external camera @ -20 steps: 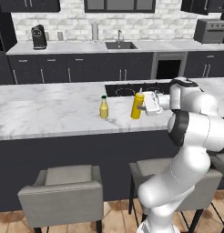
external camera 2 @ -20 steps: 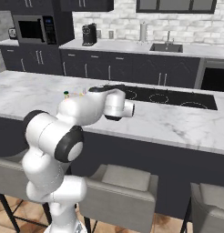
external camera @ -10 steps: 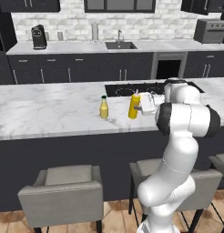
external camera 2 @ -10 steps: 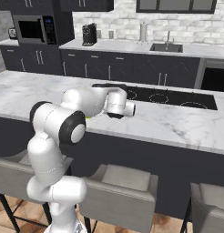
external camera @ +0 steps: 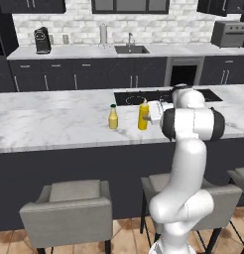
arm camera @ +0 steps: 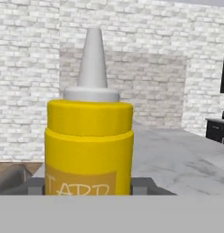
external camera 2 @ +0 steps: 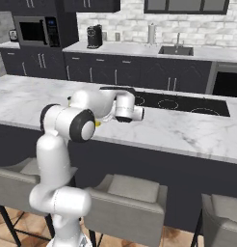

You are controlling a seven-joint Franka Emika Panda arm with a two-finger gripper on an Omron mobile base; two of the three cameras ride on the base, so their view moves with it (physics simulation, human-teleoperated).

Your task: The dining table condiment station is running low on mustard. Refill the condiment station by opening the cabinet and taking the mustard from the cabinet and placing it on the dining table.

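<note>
The mustard (external camera: 143, 115) is seen upright on the table (external camera: 54, 124), a long island with a smooth white top veined in grey and flat dark sides. An inset black cooktop (external camera: 139, 97) lies just behind the bottle. The bottle is a tall yellow plastic cylinder; in the hand view (arm camera: 89, 150) its body is glossy, with a stepped shoulder, a pale collar and a pointed grey-white cone nozzle, and an orange label with partly legible letters is shown low on the front. A shorter pale-yellow bottle (external camera: 113, 117) with a dark cap is stood near it on the marble, apart from it.

The gripper (external camera: 152, 113) is held level at the mustard's side, at the end of a rounded white arm with dark joints. Its fingers (arm camera: 142, 185) are shown as small grey blocks flanking the middle of the bottle, one on each side, so the jaws are set about the bottle's width around it; whether the pads press on the plastic cannot be told. In the right base view the gripper and bottle are mostly hidden behind the arm, with a sliver of yellow (external camera 2: 98, 123) visible.

Padded grey stools (external camera: 69, 208) are placed along the near side. A rough white brick wall (external camera: 74, 25) is seen behind the far counter.
</note>
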